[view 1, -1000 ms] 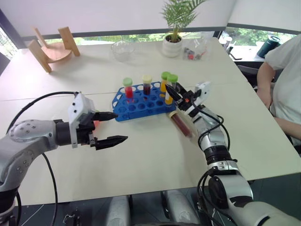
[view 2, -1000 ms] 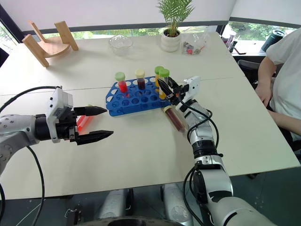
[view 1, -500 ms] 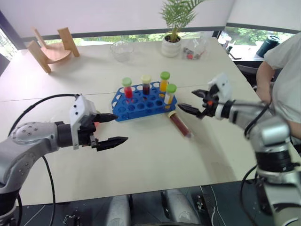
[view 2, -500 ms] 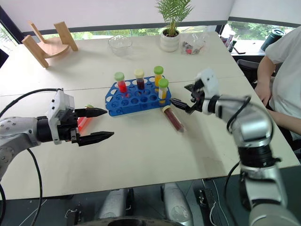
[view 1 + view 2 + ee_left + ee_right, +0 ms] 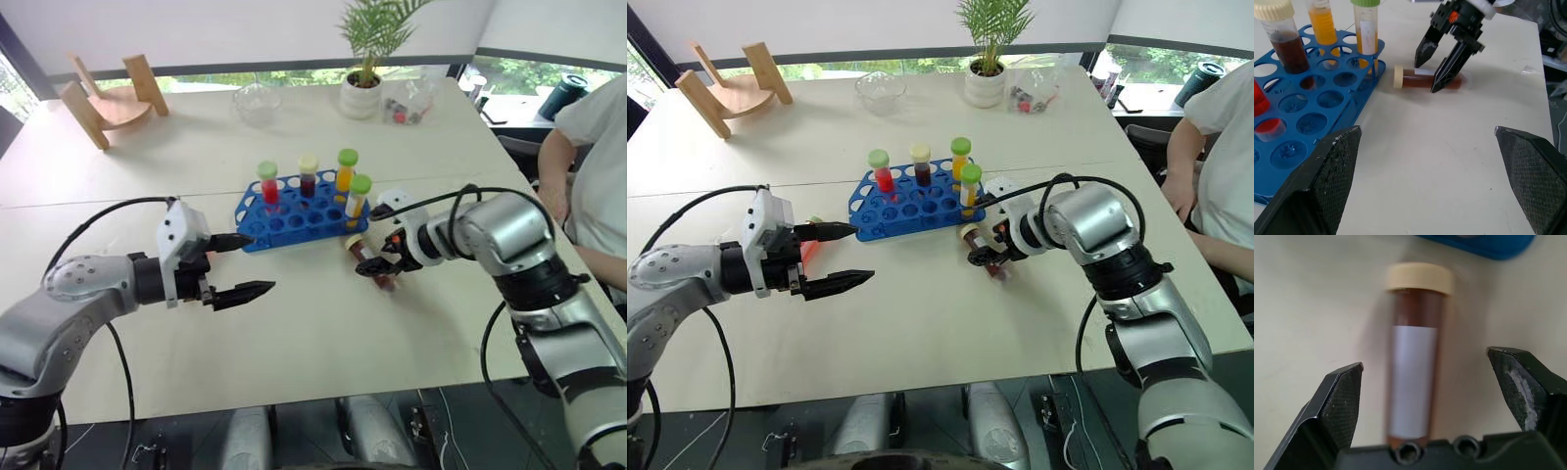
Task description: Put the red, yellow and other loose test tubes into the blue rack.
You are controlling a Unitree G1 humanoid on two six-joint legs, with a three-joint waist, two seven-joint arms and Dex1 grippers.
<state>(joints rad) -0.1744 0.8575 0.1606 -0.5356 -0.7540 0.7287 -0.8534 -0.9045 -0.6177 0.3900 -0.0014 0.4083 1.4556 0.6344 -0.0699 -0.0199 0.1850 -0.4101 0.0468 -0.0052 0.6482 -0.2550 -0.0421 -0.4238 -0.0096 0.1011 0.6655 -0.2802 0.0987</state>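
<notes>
Dark brown tube [image 5: 1413, 357] with cream cap lying flat on the counter [image 5: 323, 333], cap end toward the blue rack [image 5: 294, 223] and just beside its near right corner. Straddled by the right gripper [image 5: 1440, 66], jaws wide apart, one finger on each side, no contact visible. Standing upright in the rack: red tube [image 5: 268, 183], another dark brown tube [image 5: 308, 174], orange tube [image 5: 344, 168], yellow tube [image 5: 359, 196]. Left gripper [image 5: 243, 264] level beside the rack's left end, jaws apart, empty. Red glow behind its upper finger, source unclear.
</notes>
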